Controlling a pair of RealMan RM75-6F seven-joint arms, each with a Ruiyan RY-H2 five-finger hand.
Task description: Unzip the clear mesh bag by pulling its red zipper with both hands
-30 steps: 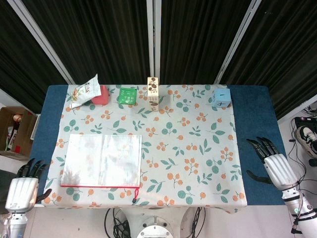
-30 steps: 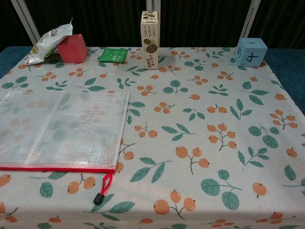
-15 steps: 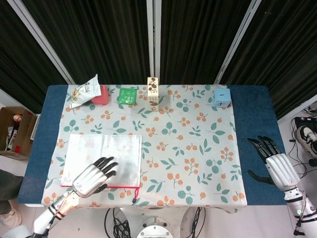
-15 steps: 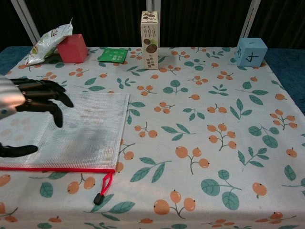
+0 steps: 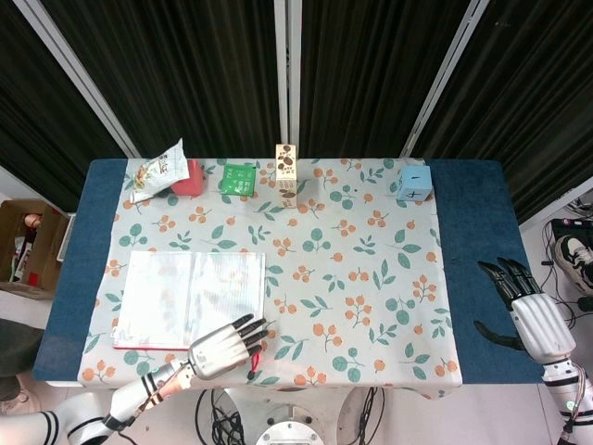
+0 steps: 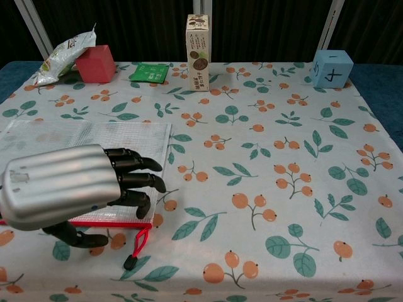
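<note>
The clear mesh bag (image 5: 190, 295) lies flat on the left of the floral tablecloth, its red zipper (image 6: 119, 221) along the near edge. The red pull tab (image 6: 140, 242) with a black tip trails off the bag's near right corner. My left hand (image 5: 222, 346) hovers over that corner with its fingers (image 6: 135, 179) spread and the thumb below, holding nothing. In the chest view the left hand (image 6: 60, 187) hides much of the bag's near half. My right hand (image 5: 526, 313) is open over the blue table edge at the far right, well away from the bag.
Along the far edge stand a snack bag (image 5: 157, 170), a red block (image 5: 190, 178), a green packet (image 5: 238, 177), an upright carton (image 5: 286, 173) and a blue cube (image 5: 415, 182). The table's front edge (image 5: 352, 389) lies just below the left hand.
My left hand has come in from the left and moved right along the bag's near edge to its right corner. The right hand has drifted slightly right. The bag has not moved.
</note>
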